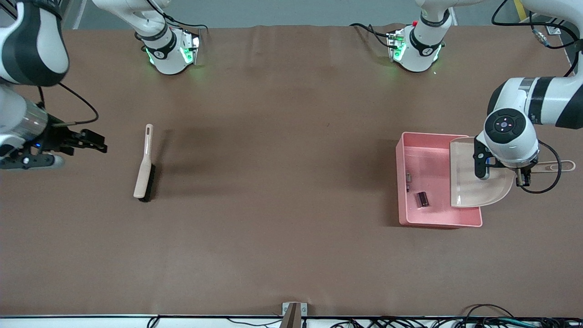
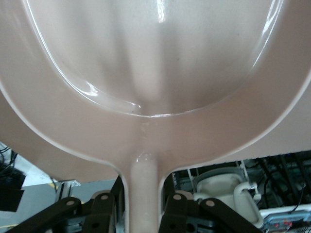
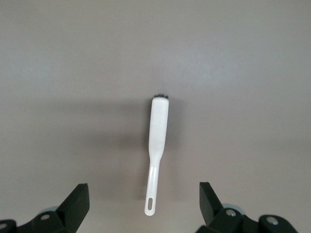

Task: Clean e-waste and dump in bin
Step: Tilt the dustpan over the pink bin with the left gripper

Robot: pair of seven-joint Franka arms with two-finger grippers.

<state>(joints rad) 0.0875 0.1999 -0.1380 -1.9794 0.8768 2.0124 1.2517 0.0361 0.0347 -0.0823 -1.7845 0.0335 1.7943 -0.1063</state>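
The pink bin (image 1: 432, 157) stands toward the left arm's end of the table. Inside it lie the e-waste pieces: a dark block (image 1: 422, 199) and a tiny pale part (image 1: 408, 176). My left gripper (image 1: 522, 175) (image 2: 144, 216) is shut on the handle (image 2: 143, 189) of the beige dustpan (image 1: 469, 182) (image 2: 155, 73), which is tilted over the bin with its mouth toward the bin's floor. The pan looks empty. My right gripper (image 1: 96, 142) (image 3: 144, 204) hangs open over the table at the right arm's end, with the brush (image 1: 145, 167) (image 3: 158, 136) lying flat beside it and apart from it.
The brown table cover (image 1: 282, 182) spreads between brush and bin. Both arm bases (image 1: 171, 50) (image 1: 416, 48) stand along the table edge farthest from the front camera. A small metal bracket (image 1: 294, 312) sits at the nearest edge.
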